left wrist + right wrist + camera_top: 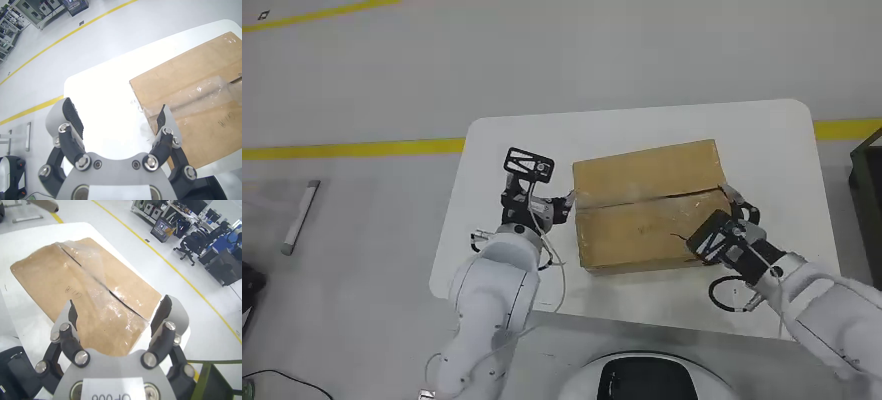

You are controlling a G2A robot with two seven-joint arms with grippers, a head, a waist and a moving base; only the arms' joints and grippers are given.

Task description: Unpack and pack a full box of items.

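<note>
A brown cardboard box (647, 205) lies on the white table (502, 170), its two top flaps closed and clear tape over the seam. My left gripper (562, 200) stands open at the box's left end, level with the seam; in the left wrist view the left gripper (117, 113) has one finger (162, 121) over the box's end, the other over bare table. My right gripper (732, 205) stands open at the box's right end; in its own view the right gripper (119, 309) straddles the taped seam of the box (56, 275).
The table's front strip and its back edge (642, 115) are bare white. A yellow floor line (352, 150) runs behind the table. A dark green bin (867, 180) stands off the table's right side. A grey bar (299, 215) lies on the floor at left.
</note>
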